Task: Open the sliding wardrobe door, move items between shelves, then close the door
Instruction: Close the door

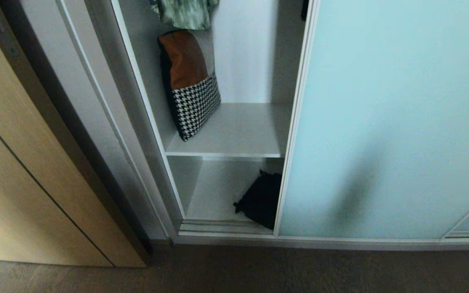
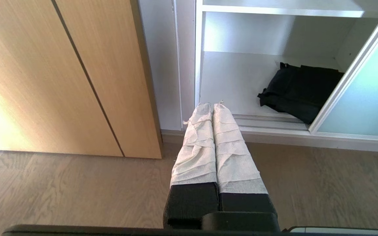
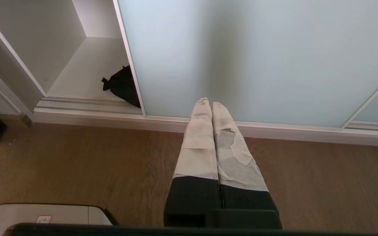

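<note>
Left wrist view shows the left gripper (image 2: 212, 104) with its wrapped fingers pressed together, holding nothing, above the wood floor (image 2: 77, 190) in front of the wardrobe's open section. Right wrist view has the right gripper (image 3: 207, 101) likewise closed and empty, low before the sliding wardrobe door (image 1: 389, 122), whose left edge leaves the left compartment uncovered. On the bottom shelf (image 1: 214, 191) the black bag (image 1: 261, 199) lies at the right, partly behind the door's edge. On the shelf above (image 1: 242, 130) a brown-and-houndstooth cushion (image 1: 189, 85) leans against the left wall, a green garment (image 1: 185, 13) hanging over it. Further left stands a light wood-grain door (image 1: 23, 171)
</note>
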Controlling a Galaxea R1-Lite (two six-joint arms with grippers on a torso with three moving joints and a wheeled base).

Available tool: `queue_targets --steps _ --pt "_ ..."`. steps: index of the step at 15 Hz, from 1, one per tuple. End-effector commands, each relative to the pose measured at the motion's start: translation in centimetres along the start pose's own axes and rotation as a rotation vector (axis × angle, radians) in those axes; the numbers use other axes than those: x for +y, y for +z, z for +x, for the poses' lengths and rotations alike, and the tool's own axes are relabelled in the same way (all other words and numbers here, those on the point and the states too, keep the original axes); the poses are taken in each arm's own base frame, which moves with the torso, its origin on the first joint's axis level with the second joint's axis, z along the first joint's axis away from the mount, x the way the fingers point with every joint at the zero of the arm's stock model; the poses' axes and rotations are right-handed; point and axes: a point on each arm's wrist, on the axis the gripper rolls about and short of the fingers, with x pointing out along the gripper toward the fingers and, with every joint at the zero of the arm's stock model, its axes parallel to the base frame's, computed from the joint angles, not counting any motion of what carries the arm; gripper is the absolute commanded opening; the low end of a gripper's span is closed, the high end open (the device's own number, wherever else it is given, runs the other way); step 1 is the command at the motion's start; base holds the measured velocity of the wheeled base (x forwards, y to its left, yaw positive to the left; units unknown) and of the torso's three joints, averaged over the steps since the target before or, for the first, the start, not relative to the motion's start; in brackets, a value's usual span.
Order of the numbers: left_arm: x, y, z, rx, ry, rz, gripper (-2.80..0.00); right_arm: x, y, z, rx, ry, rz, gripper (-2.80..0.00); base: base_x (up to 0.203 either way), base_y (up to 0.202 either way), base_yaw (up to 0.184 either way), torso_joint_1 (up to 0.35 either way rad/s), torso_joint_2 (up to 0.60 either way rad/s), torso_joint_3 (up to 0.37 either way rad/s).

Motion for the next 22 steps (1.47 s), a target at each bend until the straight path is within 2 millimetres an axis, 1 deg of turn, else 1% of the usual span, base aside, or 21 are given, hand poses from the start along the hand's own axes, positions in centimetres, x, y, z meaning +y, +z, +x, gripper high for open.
queue_targets --steps 1,14,15,16,17,18,19,20,22 --pt "0.0 0.0 0.0 0.002 0.001 -0.001 -2.8 0.0 -0.1 0.0 0.007 0.0 0.0 -2.8 0.0 0.0 0.0 0.0 0.0 0.0" --pt "0.0 0.0 0.0 0.003 0.003 0.002 -2.8 0.0 -0.1 0.0 0.006 0.001 0.0 -2.8 0.0 0.0 0.0 0.0 0.0 0.0" --pt "0.0 0.4 -0.1 -0.01 0.005 0.003 -2.8 0.0 -0.1 0.0 0.006 0.001 0.0 -2.8 0.0 0.0 0.0 0.0 0.0 0.0" --pt "0.0 1.7 -0.5 -0.045 0.005 0.002 -2.8 0.0 -0.1 0.0 0.006 0.001 0.0 -2.8 0.0 0.0 0.0 0.0 0.0 0.0" --pt "0.0 3.5 -1.1 -0.081 0.002 0.0 -2.8 0.0 -0.1 0.0 0.006 0.001 0.0 -2.8 0.0 0.0 0.0 0.0 0.0 0.0" --pt "0.0 5.6 -1.7 -0.112 -0.004 -0.001 -2.8 0.0 -0.1 0.0 0.007 0.001 0.0 -2.8 0.0 0.0 0.0 0.0 0.0 0.0" --pt "-0.1 8.4 -2.2 -0.129 -0.026 -0.002 -2.8 0.0 -0.1 0.0 0.006 0.001 0.0 -2.8 0.0 0.0 0.0 0.0 0.0 0.0" --pt "-0.1 10.6 -1.6 -0.101 -0.048 -0.008 -2.8 0.0 -0.1 0.0 0.006 0.001 0.0 -2.8 0.0 0.0 0.0 0.0 0.0 0.0" --pt "-0.3 15.7 0.9 -0.042 -0.092 -0.051 -2.8 0.0 -0.1 0.0 0.006 0.001 0.0 -2.8 0.0 0.0 0.0 0.0 0.0 0.0"
